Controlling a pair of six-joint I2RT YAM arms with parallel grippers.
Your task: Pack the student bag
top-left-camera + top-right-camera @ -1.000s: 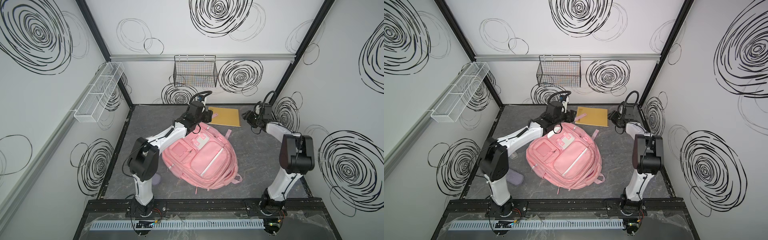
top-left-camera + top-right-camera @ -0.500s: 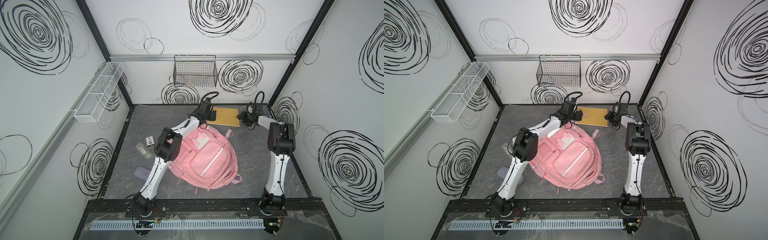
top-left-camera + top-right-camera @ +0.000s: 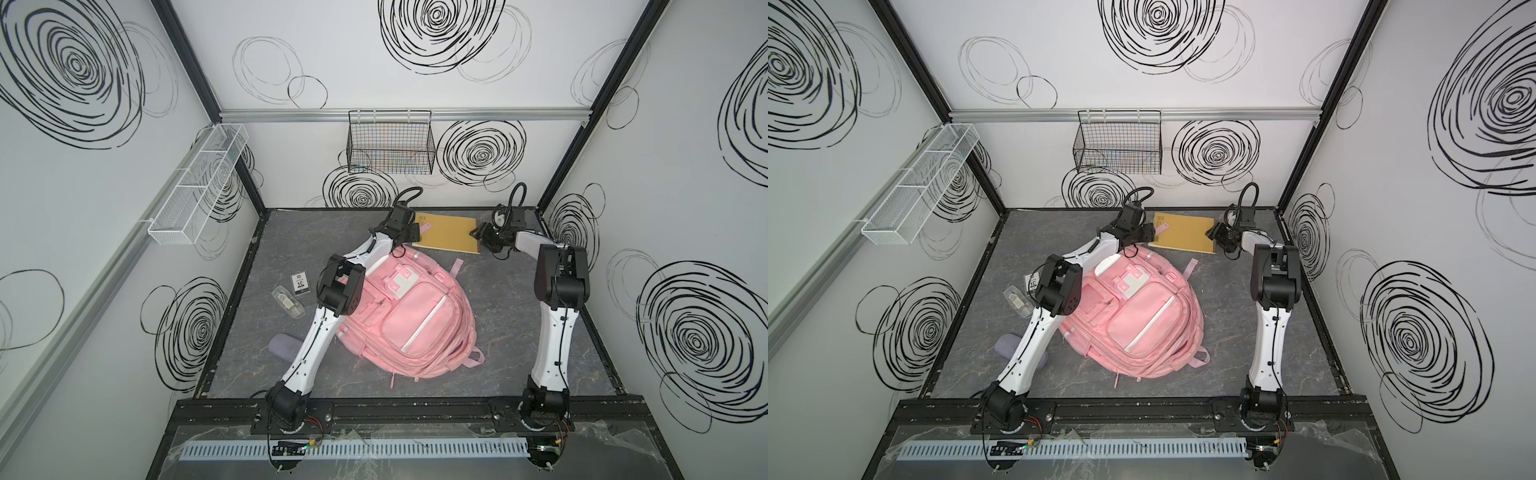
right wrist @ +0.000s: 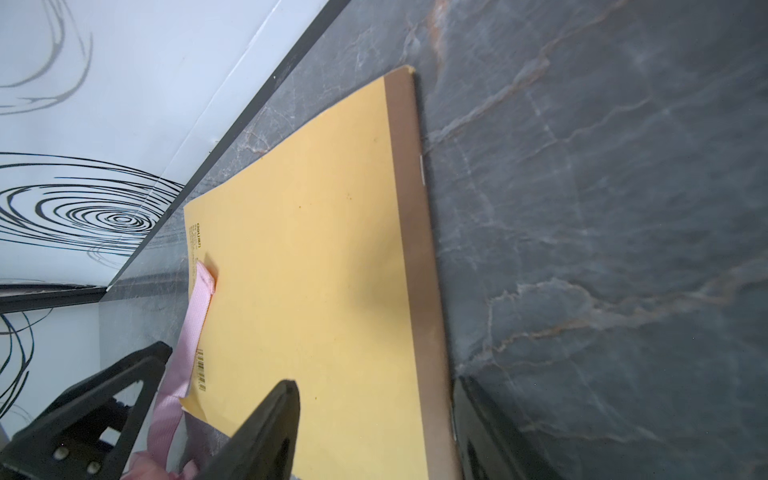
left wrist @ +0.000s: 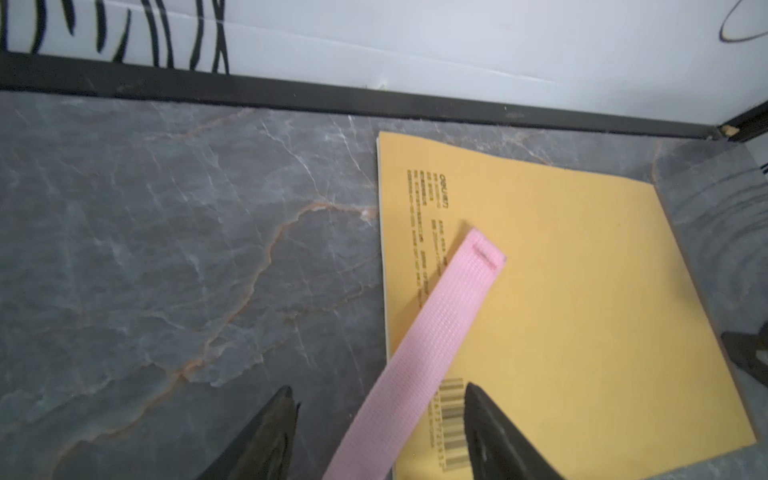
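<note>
Jaws of both grippers stand apart and hold nothing. On the left gripper (image 5: 378, 388), a pink strap (image 5: 449, 316) runs through the gap, clear of both fingertips. The right gripper (image 4: 376, 384) straddles the brown spine edge of a yellow notebook (image 4: 311, 249), one finger over the cover and the other over the grey marble-patterned table (image 3: 519, 332). Whether either finger touches the notebook cannot be told. Nearest the arm bases, a purple pouch (image 3: 282, 347) lies on the table, partly hidden behind the left arm. The student bag (image 3: 415, 320) lies flat at mid-table with its front pockets facing up, its near end towards the bases and its far end under the left forearm. To its left, well apart from it, are a clear case (image 3: 286, 301) and, just beyond, a small printed card (image 3: 300, 283). Further back, the notebook lies flat near the rear wall, with the strap's free end resting on its left corner. Both grippers sit at that far end, one at each short side of the notebook. A black wire basket (image 3: 390, 143) hangs on the rear wall, and a white mesh shelf (image 3: 199, 187) on the left wall.
</note>
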